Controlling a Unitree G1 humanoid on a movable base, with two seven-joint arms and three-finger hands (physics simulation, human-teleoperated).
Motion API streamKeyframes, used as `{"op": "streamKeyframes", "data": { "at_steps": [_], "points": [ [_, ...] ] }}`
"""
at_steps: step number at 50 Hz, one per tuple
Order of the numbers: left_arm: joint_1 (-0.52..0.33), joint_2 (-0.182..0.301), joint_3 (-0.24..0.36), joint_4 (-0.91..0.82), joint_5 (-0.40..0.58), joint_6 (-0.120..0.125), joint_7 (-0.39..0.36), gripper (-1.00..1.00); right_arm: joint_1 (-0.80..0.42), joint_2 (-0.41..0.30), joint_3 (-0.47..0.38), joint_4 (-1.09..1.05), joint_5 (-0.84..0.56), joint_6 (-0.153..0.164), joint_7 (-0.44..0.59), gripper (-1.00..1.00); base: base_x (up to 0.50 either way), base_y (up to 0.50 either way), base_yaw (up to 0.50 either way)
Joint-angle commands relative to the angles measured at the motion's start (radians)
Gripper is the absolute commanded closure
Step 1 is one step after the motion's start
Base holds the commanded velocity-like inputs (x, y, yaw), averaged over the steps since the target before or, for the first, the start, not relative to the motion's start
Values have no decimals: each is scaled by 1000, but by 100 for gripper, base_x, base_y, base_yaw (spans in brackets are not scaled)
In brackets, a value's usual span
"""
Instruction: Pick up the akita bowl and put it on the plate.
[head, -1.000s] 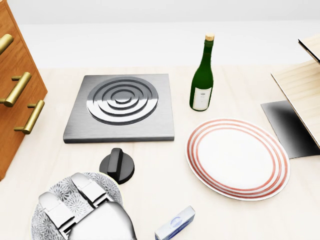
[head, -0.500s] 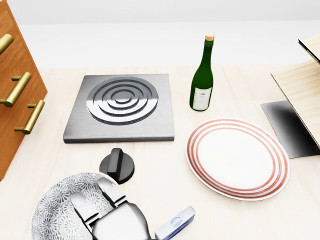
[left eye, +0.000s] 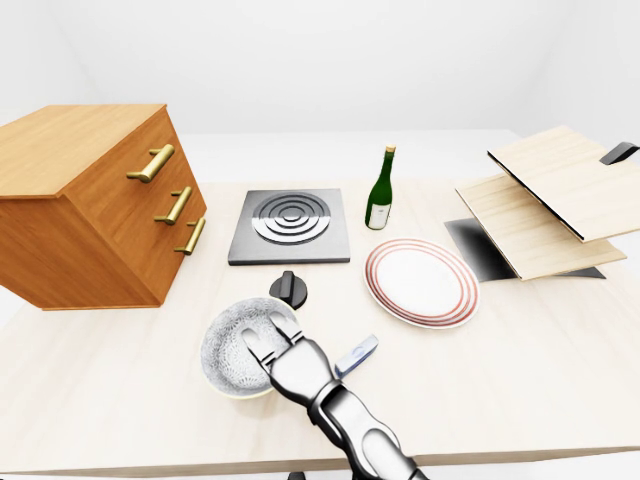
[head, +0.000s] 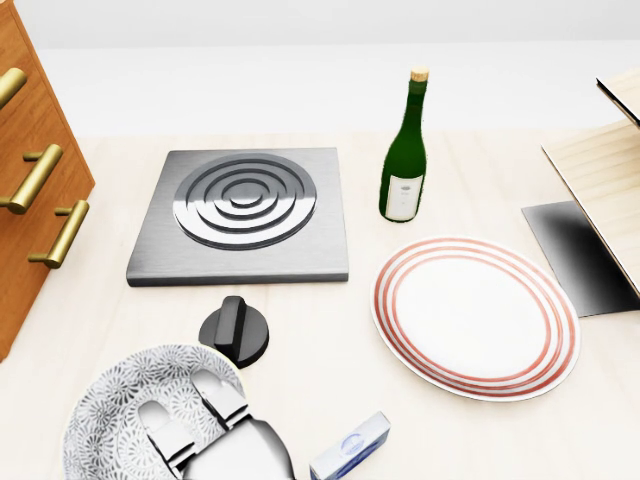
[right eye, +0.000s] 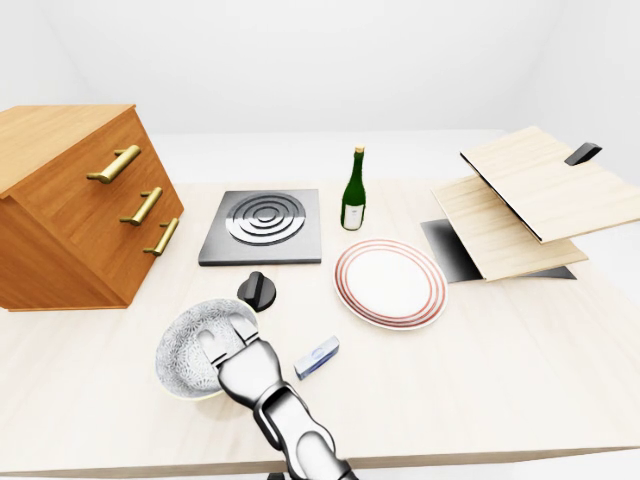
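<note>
1 right hand (head: 228, 447) rests over the akita bowl (head: 112, 398), 2 fingers (head: 217, 392) curled inside; grip unclear.

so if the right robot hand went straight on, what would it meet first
The bowl: the right robot hand points into it, so probably its inner wall, though depth is unclear.

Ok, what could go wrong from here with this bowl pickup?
The hand hooks just one edge of the patterned grey-white bowl, thumb hidden: it may tilt or slip when lifted. The blue-white box and black round knob flank the way to the red-ringed white plate; a low carry could knock them.
</note>
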Motion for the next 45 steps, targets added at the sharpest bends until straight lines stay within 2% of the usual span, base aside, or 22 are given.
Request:
{"op": "streamKeyframes", "data": {
  "at_steps": [1,16,30,31,32,35,39,45],
  "points": [
    [0,-6,-4,5,4,0,0,-100,5,0,10,69,-8,0,-19,-100,0,0,0],
    [-5,-8,-5,10,18,0,0,-100,-9,10,-10,157,-6,0,-68,-100,0,0,0],
    [2,-10,-4,1,15,0,0,-100,-18,10,-27,165,-6,0,-70,-100,0,0,0],
    [1,-8,0,1,15,0,0,-100,-20,8,-27,162,-6,0,-68,79,0,0,0],
    [0,-6,1,4,13,0,0,-100,-25,10,-34,151,10,0,-71,91,0,0,0],
    [2,-14,-4,4,26,0,0,-100,-32,8,-37,147,1,0,-80,92,0,0,0],
    [-1,1,2,-4,-4,0,0,-100,-37,9,-44,122,-1,0,-57,93,0,0,0],
    [7,-8,-1,-4,13,0,0,-100,-39,13,-42,174,-20,0,-103,94,0,0,0]
  ]
}}
